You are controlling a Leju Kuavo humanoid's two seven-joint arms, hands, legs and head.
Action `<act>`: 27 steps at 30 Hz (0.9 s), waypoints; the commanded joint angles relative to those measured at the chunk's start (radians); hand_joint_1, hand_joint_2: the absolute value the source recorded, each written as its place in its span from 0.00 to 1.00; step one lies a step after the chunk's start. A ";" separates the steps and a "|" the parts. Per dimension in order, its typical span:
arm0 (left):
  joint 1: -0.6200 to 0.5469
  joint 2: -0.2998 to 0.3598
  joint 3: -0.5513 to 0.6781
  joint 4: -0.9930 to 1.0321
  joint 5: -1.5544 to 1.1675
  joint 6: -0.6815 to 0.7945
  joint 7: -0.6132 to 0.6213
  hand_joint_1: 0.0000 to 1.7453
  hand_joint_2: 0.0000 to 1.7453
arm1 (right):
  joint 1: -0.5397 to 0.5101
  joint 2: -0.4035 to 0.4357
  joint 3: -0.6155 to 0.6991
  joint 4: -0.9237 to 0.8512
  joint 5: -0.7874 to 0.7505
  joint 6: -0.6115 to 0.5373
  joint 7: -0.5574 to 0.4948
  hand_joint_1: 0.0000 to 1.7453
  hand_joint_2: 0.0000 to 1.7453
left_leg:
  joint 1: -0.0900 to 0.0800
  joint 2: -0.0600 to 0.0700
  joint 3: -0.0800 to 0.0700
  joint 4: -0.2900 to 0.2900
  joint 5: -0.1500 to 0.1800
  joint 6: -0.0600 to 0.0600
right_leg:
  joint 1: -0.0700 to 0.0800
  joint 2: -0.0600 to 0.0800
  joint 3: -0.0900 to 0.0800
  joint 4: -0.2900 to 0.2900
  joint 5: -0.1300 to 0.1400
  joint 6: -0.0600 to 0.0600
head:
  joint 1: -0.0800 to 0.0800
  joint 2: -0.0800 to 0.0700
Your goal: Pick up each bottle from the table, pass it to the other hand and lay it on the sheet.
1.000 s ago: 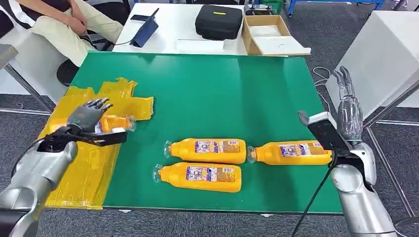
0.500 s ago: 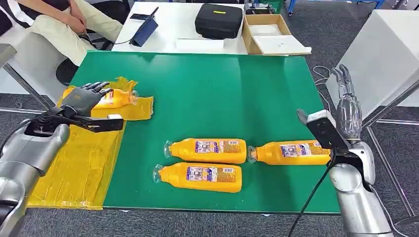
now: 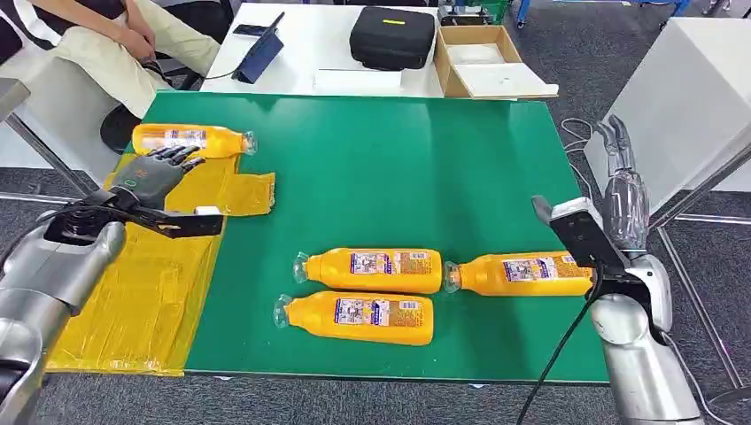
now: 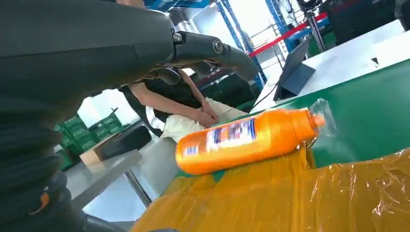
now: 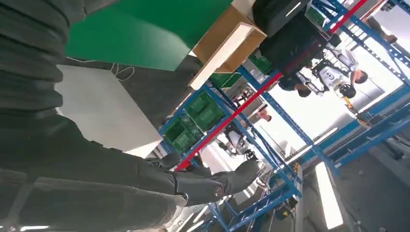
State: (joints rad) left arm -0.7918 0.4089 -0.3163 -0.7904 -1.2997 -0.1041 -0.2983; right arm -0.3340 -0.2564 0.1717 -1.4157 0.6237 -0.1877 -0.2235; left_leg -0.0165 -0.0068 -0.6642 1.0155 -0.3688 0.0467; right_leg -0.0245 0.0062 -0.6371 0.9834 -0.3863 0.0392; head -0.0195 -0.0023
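we see the left hand [image 3: 150, 175] empty, fingers spread, just short of 1 bottle [image 3: 188, 140] at the yellow sheet's [image 3: 146, 283] far edge; the right hand [image 3: 623, 195] empty, fingers extended, beside the table; 3 bottles [image 3: 372, 270] on green.

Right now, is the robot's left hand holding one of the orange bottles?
No: the left hand is open with its fingers spread, and the nearest bottle lies apart from it at the yellow sheet's far end.

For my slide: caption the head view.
Left hand open beside a bottle at the yellow sheet's far edge.
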 commanded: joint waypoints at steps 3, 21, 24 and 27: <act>-0.021 0.016 -0.032 -0.008 0.069 -0.037 -0.023 0.00 1.00 | -0.007 0.023 -0.018 0.002 0.002 0.012 0.010 0.00 1.00 | 0.001 0.000 0.003 0.000 -0.001 -0.004 | 0.001 -0.001 0.003 -0.001 -0.001 -0.003 | 0.000 0.000; 0.452 -0.411 0.188 -0.607 1.091 0.078 -0.121 0.00 1.00 | -0.384 -0.458 0.331 0.185 0.030 0.626 0.108 0.00 1.00 | -0.010 0.001 0.000 0.001 -0.003 0.004 | -0.009 0.001 0.001 -0.003 0.001 0.004 | -0.001 0.000; 0.418 -0.415 0.194 -0.555 1.092 0.074 -0.119 0.00 1.00 | -0.408 -0.443 0.365 0.197 0.017 0.633 0.124 0.00 1.00 | -0.008 0.001 0.002 0.000 -0.003 0.002 | -0.008 0.000 0.004 -0.005 0.001 0.003 | 0.000 0.000; 0.411 -0.416 0.191 -0.531 1.085 0.079 -0.122 0.00 1.00 | -0.435 -0.435 0.392 0.219 0.008 0.632 0.126 0.00 1.00 | -0.010 -0.003 -0.005 0.000 0.001 0.007 | -0.009 -0.001 -0.002 -0.003 0.003 0.007 | 0.000 0.000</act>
State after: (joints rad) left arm -0.3681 0.0606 -0.1560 -1.3668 -0.2090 -0.0286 -0.4253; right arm -0.6321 -0.6734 0.3850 -1.3344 0.6493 0.4452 -0.1072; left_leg -0.0275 -0.0108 -0.6725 1.0159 -0.3667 0.0580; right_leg -0.0347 0.0039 -0.6420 0.9808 -0.3838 0.0499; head -0.0198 -0.0023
